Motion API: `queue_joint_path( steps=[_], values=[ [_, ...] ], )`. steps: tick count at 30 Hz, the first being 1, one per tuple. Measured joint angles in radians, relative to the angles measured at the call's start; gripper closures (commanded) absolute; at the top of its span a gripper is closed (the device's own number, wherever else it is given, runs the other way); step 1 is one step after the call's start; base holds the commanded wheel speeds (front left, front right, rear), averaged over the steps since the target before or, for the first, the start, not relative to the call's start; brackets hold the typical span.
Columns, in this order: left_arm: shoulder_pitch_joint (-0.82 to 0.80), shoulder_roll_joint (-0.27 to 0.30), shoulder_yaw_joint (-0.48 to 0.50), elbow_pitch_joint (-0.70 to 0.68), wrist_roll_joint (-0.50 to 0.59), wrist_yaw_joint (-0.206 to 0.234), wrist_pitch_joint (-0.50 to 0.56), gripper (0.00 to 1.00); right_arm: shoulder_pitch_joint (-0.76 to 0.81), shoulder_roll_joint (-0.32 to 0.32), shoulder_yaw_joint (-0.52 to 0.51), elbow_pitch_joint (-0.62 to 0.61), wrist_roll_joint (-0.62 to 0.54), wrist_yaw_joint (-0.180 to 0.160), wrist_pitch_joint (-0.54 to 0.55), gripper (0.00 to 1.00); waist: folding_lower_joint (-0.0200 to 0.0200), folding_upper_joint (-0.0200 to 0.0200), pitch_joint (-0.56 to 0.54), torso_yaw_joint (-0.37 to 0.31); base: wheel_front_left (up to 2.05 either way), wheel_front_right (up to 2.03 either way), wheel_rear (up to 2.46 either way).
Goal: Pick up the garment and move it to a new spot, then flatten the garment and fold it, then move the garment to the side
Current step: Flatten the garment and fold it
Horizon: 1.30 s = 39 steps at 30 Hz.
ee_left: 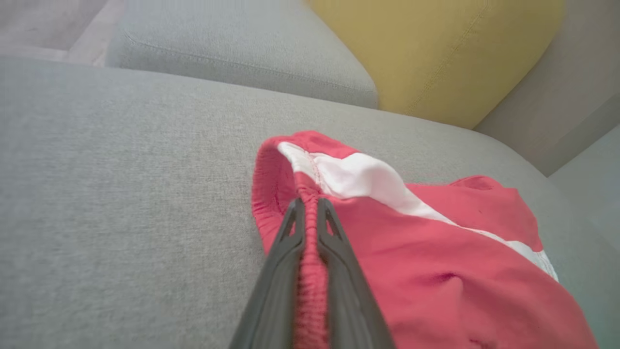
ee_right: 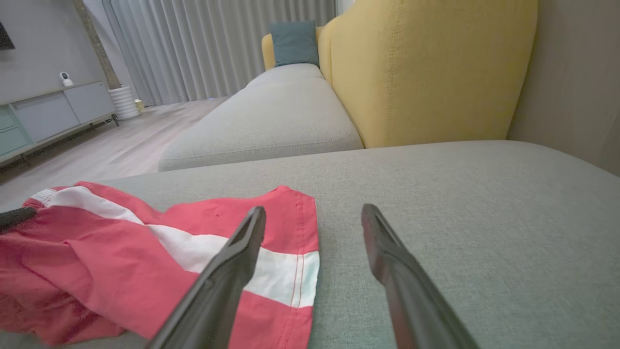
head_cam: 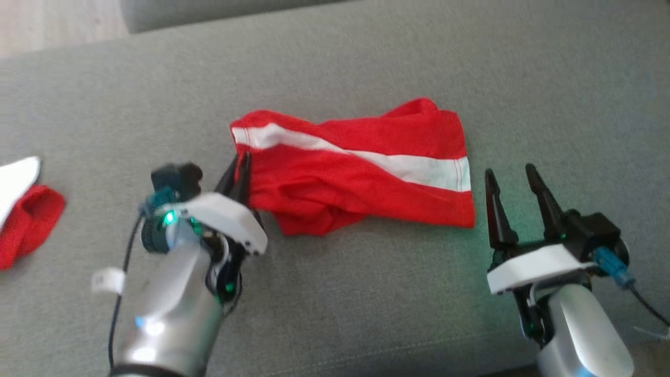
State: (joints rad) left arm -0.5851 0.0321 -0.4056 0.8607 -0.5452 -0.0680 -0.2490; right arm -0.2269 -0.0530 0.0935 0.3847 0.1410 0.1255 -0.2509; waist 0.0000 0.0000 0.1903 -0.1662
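The garment [head_cam: 356,167] is a bright red cloth with a broad white stripe, lying crumpled on the grey sofa seat [head_cam: 366,314]. My left gripper [head_cam: 242,159] is at its left edge, shut on a gathered red hem; in the left wrist view the hem runs between the closed fingers [ee_left: 310,203] and the garment [ee_left: 436,252] spreads to the right. My right gripper [head_cam: 510,175] hovers open just right of the garment's right edge, with nothing between its fingers. In the right wrist view the gripper [ee_right: 315,213] sits beside the garment [ee_right: 145,261], its left finger overlapping the striped corner.
Another red and white cloth [head_cam: 23,209] lies at the seat's far left. A yellow backrest [ee_right: 426,72] rises behind the seat, beside a second grey cushion [ee_right: 271,116]. Wood floor [ee_right: 97,155] and a low cabinet [ee_right: 48,111] lie beyond.
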Motion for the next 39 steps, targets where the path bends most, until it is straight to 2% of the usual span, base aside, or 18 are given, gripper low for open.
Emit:
queue_joint_path(
  steps=[5,9,10,11,12,15,27,39],
  values=[
    [0.157,0.011,0.028,-0.146,0.037,0.045,0.0,1.0,0.048,0.001,-0.001,0.008,0.005,0.0,0.0,0.0,0.0,0.0,-0.057,0.028,0.0,0.0,0.0],
    [0.291,0.038,0.032,-0.19,0.058,0.08,0.0,1.0,0.064,0.002,-0.003,0.01,0.009,0.0,0.0,0.0,0.0,0.0,-0.09,0.054,0.0,0.0,0.0],
    [0.315,0.045,0.033,-0.196,0.071,0.093,0.0,0.65,0.064,0.002,-0.003,0.008,0.01,0.0,0.0,0.0,0.0,0.0,-0.094,0.06,0.0,0.0,0.0],
    [0.347,0.059,0.046,-0.221,0.097,0.115,0.0,0.1,0.064,0.002,-0.003,0.006,0.015,0.0,0.0,0.0,0.0,0.0,-0.101,0.069,0.0,0.0,0.0],
    [0.355,0.064,0.059,-0.232,0.113,0.126,0.0,0.0,0.064,0.002,-0.002,0.006,0.016,0.0,0.0,0.0,0.0,0.0,-0.103,0.071,0.0,0.0,0.0],
    [0.36,0.065,0.092,-0.286,0.157,0.158,0.0,0.0,0.065,0.002,-0.002,0.006,0.016,0.0,0.0,0.0,0.0,0.0,-0.106,0.075,0.0,0.0,0.0],
    [0.473,0.062,0.211,-0.511,0.344,0.226,0.0,0.0,0.067,0.002,-0.031,-0.034,-0.01,0.0,0.0,0.0,0.0,0.0,-0.123,0.085,0.0,0.0,0.0],
    [0.564,0.062,0.253,-0.552,0.454,0.236,0.0,0.0,0.087,0.003,-0.06,-0.016,-0.046,0.0,0.0,0.0,0.0,0.0,-0.137,0.094,0.0,0.0,0.0]
  ],
)
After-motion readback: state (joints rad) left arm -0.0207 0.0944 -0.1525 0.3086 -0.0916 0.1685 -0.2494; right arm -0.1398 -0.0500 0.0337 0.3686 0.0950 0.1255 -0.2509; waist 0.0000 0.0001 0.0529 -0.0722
